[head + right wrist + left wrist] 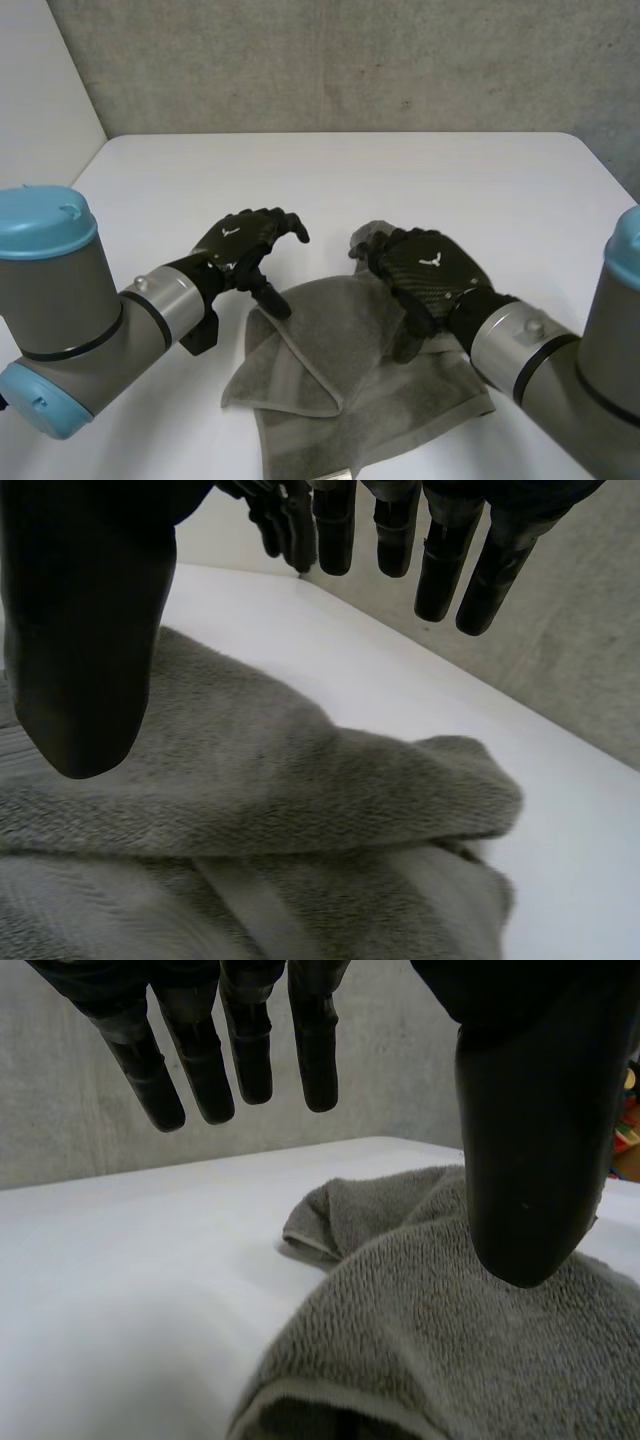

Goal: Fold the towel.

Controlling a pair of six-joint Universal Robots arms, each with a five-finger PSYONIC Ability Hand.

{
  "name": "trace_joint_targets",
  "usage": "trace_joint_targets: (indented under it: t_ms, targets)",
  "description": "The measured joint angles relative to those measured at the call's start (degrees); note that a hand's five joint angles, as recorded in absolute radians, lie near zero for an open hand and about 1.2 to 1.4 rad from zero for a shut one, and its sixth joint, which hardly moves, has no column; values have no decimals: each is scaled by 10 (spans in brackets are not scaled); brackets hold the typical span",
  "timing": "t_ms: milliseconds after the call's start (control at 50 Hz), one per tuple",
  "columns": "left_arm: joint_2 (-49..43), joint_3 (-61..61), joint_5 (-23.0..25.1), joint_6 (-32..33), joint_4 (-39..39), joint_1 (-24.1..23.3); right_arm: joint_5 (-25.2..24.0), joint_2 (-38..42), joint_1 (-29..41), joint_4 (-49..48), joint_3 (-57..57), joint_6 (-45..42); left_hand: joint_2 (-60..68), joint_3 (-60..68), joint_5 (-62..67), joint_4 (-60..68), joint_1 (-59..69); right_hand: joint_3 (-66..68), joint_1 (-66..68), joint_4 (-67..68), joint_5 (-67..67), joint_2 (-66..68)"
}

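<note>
Got a grey towel (350, 390) down by the near edge of the white table (400, 180), roughly midway along it, only half folded. Can see one flap turned over onto the rest, its point aimed at the near edge, and a woven band (250, 910) along the hem. Bunched into a soft ridge on the far side (clearest from the right wrist camera).

Moving out to the left hand (245, 248): in motion at the towel's far left corner, fingers fairly straight and spread, gripping nothing, thumb angled down toward the cloth's edge. Same deal with the right hand (425, 272): moving over the towel's far right part, fingers extended and loose, thumb hanging above the pile, nothing pinched.

Spotted a small white mark (232, 232) on the back of the left hand and a matching mark (432, 262) on the right one, a bit bird-shaped, too small to read as lettering.

Backed beyond the table's far edge by a rough concrete wall (350, 60), with a plain pale panel (40, 80) off the far left corner. Also got the grey arms (70, 300) crowding both near corners.
</note>
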Motion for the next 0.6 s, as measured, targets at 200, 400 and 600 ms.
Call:
trace_joint_targets:
  t_ms: [200, 400, 600]
  targets:
    - [-5, -43, -2, 47, 50, 20, 47, 76, 56, -74, 1, 83, -1, 0, 0, 0, 0, 0, 0, 0, 0, 0]
    - [-50, -58, -6, 110, 97, 28, 110, 137, 98, -109, -5, 135, -1, 0, 1, 0, 0, 0, 0, 0, 0, 0]
    - [-88, -47, -6, 176, 99, 26, 141, 155, 120, -154, 1, 185, 102, 99, 124, 97, 87, 0, 0, 0, 0, 0]
